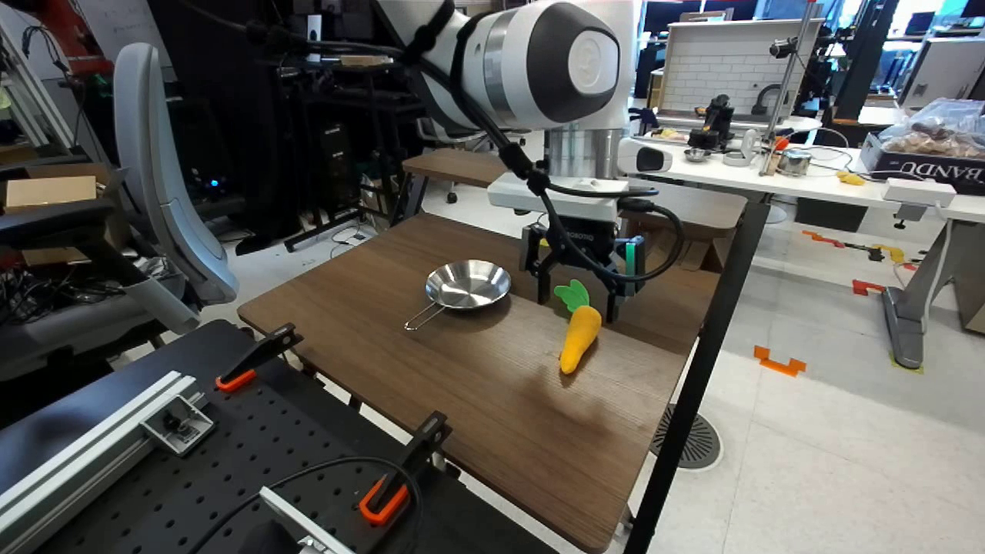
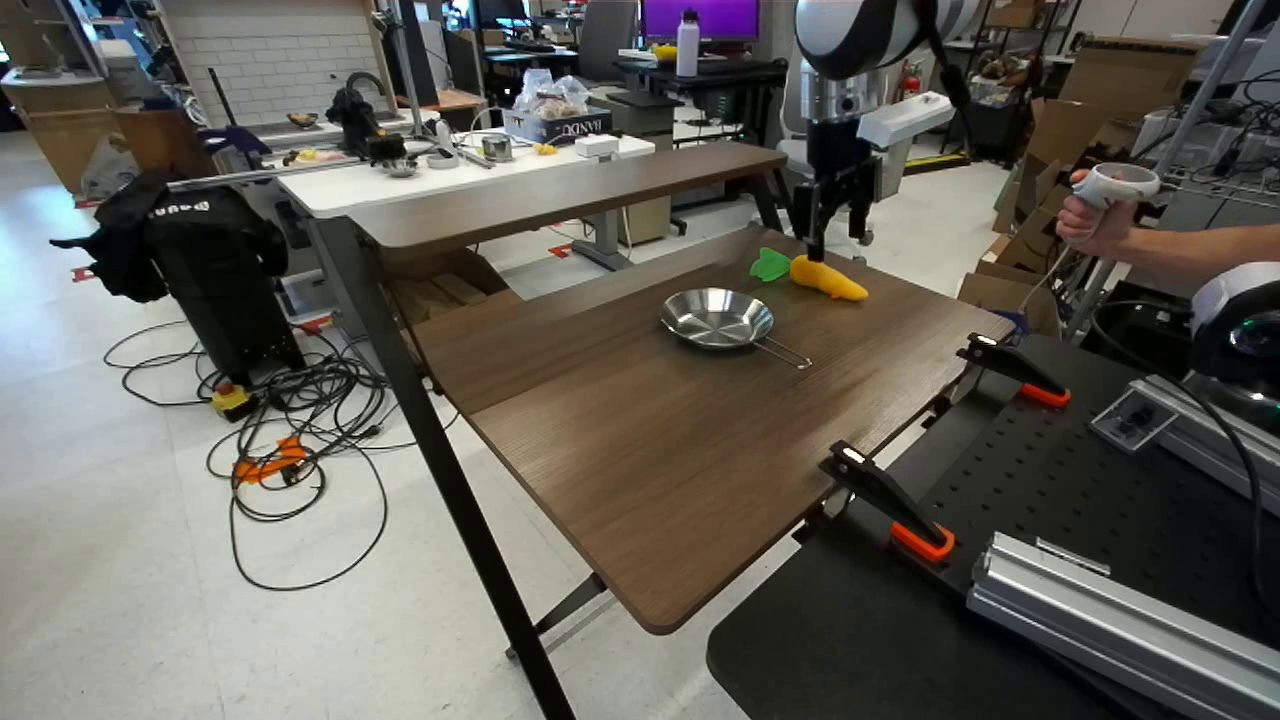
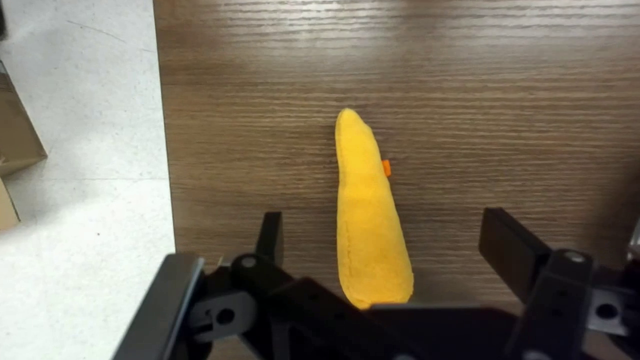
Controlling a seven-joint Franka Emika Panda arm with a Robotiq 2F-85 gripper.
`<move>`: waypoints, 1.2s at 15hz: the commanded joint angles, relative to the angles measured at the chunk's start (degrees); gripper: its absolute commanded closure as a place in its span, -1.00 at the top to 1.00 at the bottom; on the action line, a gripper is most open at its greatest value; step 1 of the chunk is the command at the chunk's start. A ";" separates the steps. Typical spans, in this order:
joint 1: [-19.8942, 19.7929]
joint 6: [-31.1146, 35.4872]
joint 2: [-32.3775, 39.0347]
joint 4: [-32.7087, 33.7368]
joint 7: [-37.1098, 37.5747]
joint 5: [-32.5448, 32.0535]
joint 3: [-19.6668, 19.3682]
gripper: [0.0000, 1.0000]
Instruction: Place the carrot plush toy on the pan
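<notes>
The carrot plush toy [image 1: 581,335] lies on the brown table, its green leafy top pointing toward the gripper; it also shows in an exterior view [image 2: 826,279]. In the wrist view, the orange-yellow carrot body [image 3: 370,225] lies between the fingers, and its green top is hidden behind the gripper. My gripper [image 1: 577,306] is open above the carrot's thick end, with a gap on each side; it also shows in the wrist view [image 3: 382,217]. The silver pan [image 1: 468,285] lies flat on the table beside the carrot, also in an exterior view [image 2: 717,319]. Only a shiny sliver shows at the wrist view's right edge.
The brown table [image 1: 462,385] has a raised shelf [image 2: 560,195] along one side. A black perforated bench [image 1: 292,462] with two orange-and-black clamps [image 1: 385,500] adjoins it. A person's hand [image 2: 1100,225] holds a white controller at the side.
</notes>
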 commanded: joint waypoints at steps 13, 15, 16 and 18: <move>-0.57 0.53 10.10 9.21 -1.41 -0.11 0.89 -0.33; -0.45 0.58 9.79 8.75 -1.28 -0.21 0.81 -0.64; -0.42 0.40 9.45 8.52 -1.29 -0.18 0.86 -0.77; -0.15 0.45 8.13 7.48 -1.14 -0.19 0.94 -0.97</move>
